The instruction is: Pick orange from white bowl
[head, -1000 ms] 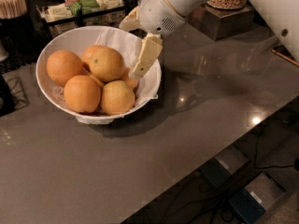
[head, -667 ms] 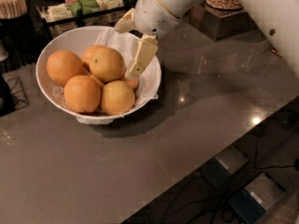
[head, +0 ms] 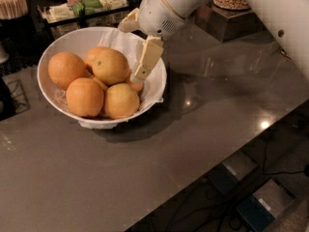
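Note:
The white bowl (head: 72, 40), lined with white paper, stands on the grey counter at the left and holds several oranges. The topmost orange (head: 111, 66) sits in the middle of the pile. My gripper (head: 132, 52) reaches down over the bowl's right side. It is open. One cream finger (head: 147, 59) points down into the bowl, right of the top orange, its tip over a small, partly hidden orange (head: 137, 86). The other finger (head: 128, 23) sits at the bowl's back rim. The gripper holds nothing.
The grey counter (head: 217, 95) runs to the right, with its front edge dropping to a floor with cables. Behind the bowl are a tray of packets (head: 87, 6), a cup of sticks (head: 13, 4) and a box with a dish of nuts (head: 231, 1).
The gripper has shifted slightly to the left, closer to the top orange. The oranges and bowl have not moved.

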Controlling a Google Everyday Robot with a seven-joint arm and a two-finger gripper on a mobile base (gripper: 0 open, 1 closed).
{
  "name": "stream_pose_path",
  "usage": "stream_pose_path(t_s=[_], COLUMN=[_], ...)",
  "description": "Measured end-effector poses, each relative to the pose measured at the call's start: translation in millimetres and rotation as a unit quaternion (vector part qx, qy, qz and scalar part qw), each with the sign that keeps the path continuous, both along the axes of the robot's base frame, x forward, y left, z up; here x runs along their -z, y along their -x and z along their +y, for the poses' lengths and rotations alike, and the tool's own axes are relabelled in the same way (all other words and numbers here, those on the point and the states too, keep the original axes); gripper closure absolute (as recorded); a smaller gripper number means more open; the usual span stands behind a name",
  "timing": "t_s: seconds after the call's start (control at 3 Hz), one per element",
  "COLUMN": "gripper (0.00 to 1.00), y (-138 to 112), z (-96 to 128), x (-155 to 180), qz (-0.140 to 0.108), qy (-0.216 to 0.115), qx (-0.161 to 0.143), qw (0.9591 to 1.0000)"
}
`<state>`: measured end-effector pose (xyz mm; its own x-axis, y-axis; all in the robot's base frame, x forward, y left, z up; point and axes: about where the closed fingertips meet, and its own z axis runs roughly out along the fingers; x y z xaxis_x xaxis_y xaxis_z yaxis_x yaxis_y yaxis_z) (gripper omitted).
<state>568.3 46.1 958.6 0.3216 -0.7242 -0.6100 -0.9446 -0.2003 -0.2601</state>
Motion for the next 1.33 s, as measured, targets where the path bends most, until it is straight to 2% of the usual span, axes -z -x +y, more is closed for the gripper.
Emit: stream_pose_path(t_s=[0.33, 0.67, 1.33], gripper=[0.20, 0.19, 0.26], y=[0, -1, -2], z=[11, 33, 53], x=[4, 12, 20], qz=[0.005, 0.017, 0.030], qy=[-0.004, -0.007, -0.004], qx=[-0.015, -0.045, -0.071], qw=[0.9999, 0.9988, 0.9970])
